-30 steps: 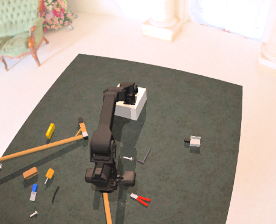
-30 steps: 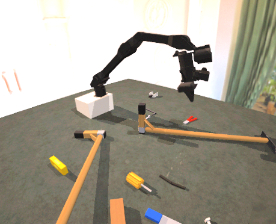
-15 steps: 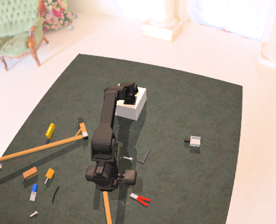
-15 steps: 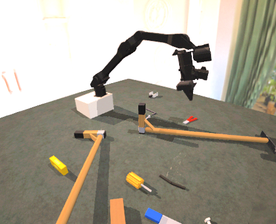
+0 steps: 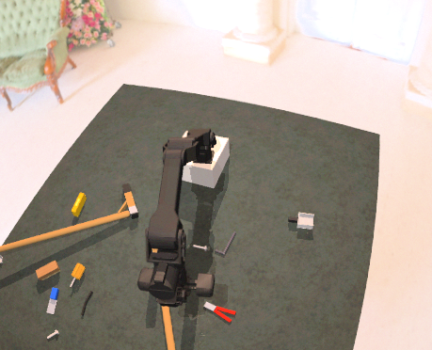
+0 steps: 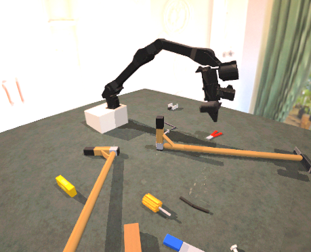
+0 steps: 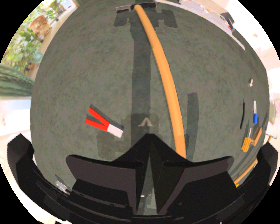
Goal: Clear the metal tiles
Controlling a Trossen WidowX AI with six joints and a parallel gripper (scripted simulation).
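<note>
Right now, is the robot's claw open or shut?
Shut: the wrist view shows the gripper's two dark fingers closed together, tips touching.

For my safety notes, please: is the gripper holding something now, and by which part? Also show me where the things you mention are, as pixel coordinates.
Nothing is held: the gripper point(image 6: 215, 119) point(image 7: 150, 172) is shut on nothing, above the table point(image 6: 72, 142) point(image 7: 61, 100).
</note>
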